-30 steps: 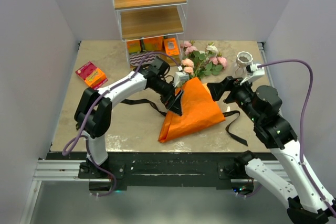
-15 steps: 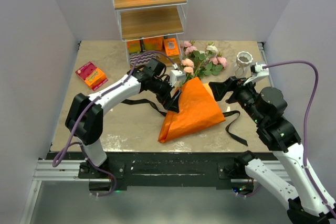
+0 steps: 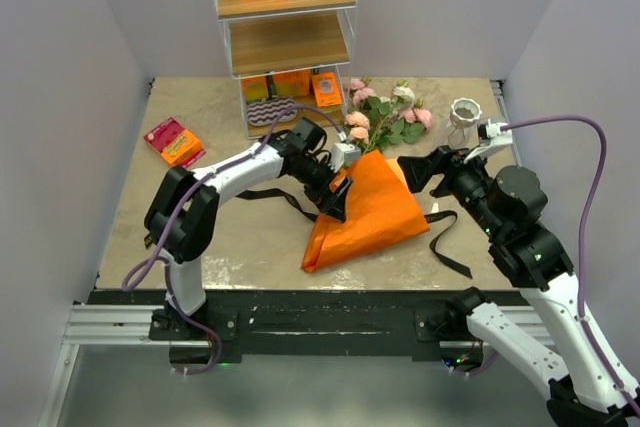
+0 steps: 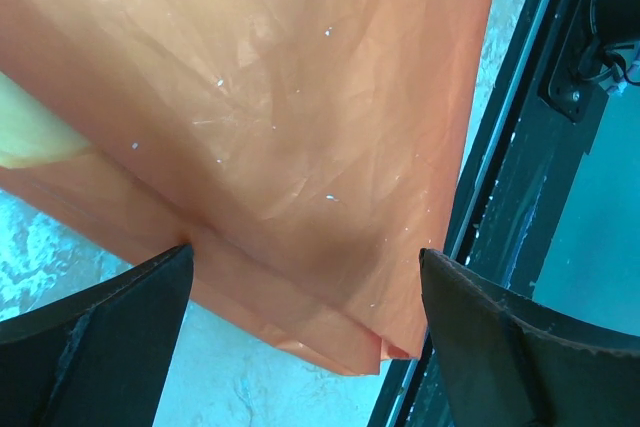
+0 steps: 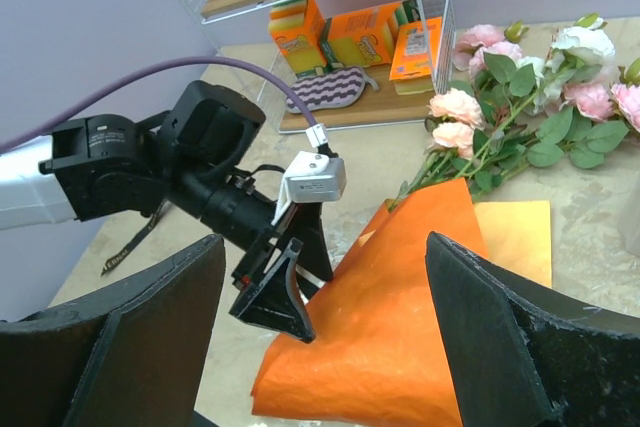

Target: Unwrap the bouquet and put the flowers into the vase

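Top view: the bouquet (image 3: 372,205) lies mid-frame, the left gripper (image 3: 338,201) at its left edge, the right gripper (image 3: 412,169) at its upper right. Left wrist: wide jaws straddle its orange paper (image 4: 300,127). Right wrist: wide jaws frame the bouquet, lower centre

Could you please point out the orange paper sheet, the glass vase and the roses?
Orange paper sheet (image 3: 372,209): top external view, its middle.
Clear glass vase with wavy white rim (image 3: 464,109): top external view, its rim.
Pink, cream and peach roses (image 5: 455,105): right wrist view, one flower head.
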